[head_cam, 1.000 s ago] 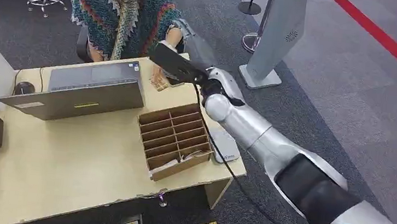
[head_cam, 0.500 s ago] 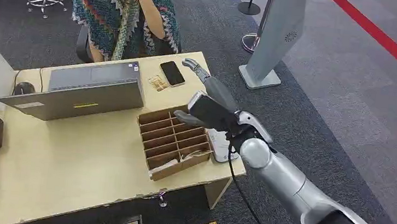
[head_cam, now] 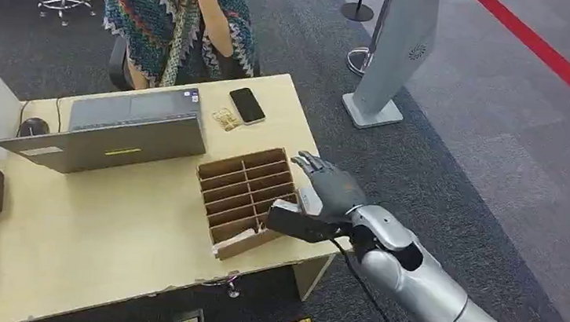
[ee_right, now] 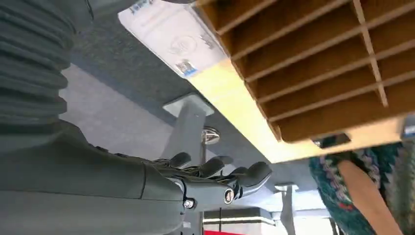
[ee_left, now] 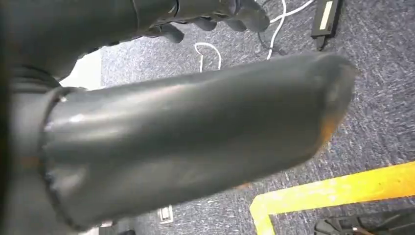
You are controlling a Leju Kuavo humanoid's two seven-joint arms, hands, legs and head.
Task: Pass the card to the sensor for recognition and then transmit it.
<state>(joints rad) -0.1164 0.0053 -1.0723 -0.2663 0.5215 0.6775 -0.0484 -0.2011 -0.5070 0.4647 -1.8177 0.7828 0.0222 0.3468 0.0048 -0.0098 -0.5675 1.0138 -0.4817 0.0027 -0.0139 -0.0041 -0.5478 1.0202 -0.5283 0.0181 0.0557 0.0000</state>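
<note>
Two hands to log: your right hand [head_cam: 330,189] hovers empty, fingers spread, by the white sensor [ee_right: 176,41] beside the divided box [head_cam: 247,197]. Your left hand [ee_left: 215,14] hangs over carpet, grip unclear. You cannot tell where the card is.

The right hand [head_cam: 326,190] is back from the person [head_cam: 177,16] at the far side of the worktop [head_cam: 101,238] and now hovers, fingers spread and holding nothing, by the white sensor beside the divided cardboard box [head_cam: 247,197]. The person's hand is up at their head, and the phone [head_cam: 247,104] lies uncovered.
</note>
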